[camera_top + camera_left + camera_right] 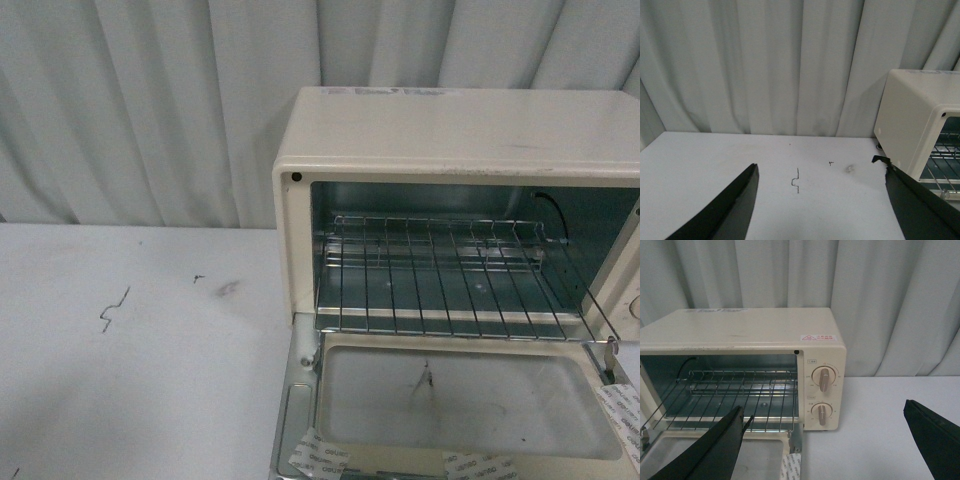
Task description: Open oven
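**Door down, oven open**

Grey curtain behind, white table [130, 380] up front, and there's the oven [450, 130] standing on the right side of the table, hard against the curtain. Its glass door [460, 405] lies folded flat toward the camera, so the opening looks complete; I'd judge nothing is left but pulling clear. Inside, only the wire rack [440, 270], slid partway out, bare, nothing on it. The two knobs [823, 395] sit on the oven's right face. The left gripper [820, 200] hangs over bare table, jaws wide apart, holding nothing. The right gripper [822, 440] hovers before the door, jaws spread too, empty.
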Available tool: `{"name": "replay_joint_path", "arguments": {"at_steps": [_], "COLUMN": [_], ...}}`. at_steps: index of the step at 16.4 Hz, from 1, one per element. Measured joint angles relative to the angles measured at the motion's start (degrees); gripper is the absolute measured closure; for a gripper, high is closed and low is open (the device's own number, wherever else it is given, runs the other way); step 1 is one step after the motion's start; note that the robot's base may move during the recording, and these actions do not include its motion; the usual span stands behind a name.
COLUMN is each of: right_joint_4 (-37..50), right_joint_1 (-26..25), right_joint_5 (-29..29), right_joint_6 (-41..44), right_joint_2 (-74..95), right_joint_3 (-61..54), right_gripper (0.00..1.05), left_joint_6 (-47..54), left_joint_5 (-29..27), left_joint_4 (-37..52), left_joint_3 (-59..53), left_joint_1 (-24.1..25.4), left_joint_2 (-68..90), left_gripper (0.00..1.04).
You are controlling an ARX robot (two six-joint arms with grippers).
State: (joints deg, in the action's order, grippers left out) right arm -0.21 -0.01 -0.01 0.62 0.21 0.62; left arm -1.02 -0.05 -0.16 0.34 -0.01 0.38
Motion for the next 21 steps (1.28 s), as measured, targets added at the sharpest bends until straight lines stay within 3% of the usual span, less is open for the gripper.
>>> {"name": "replay_joint_path", "arguments": {"at_steps": [3, 21], "right_joint_4": [0.0, 0.0], "right_joint_1": [0.0, 0.0], "right_joint_5": [0.0, 0.0], "right_joint_6": [0.0, 0.0], "right_joint_2": [0.0, 0.0], "right_joint_3": [0.0, 0.0], "right_gripper": [0.06, 0.06], "left_joint_6": [0.1, 0.0], "left_joint_5": [0.0, 0.0], "left_joint_4": [0.0, -0.1], "left_joint_3": [0.0, 0.0], "left_joint_1": [0.0, 0.0], "left_joint_2": [0.0, 0.0], "left_gripper": [0.05, 0.07]}}
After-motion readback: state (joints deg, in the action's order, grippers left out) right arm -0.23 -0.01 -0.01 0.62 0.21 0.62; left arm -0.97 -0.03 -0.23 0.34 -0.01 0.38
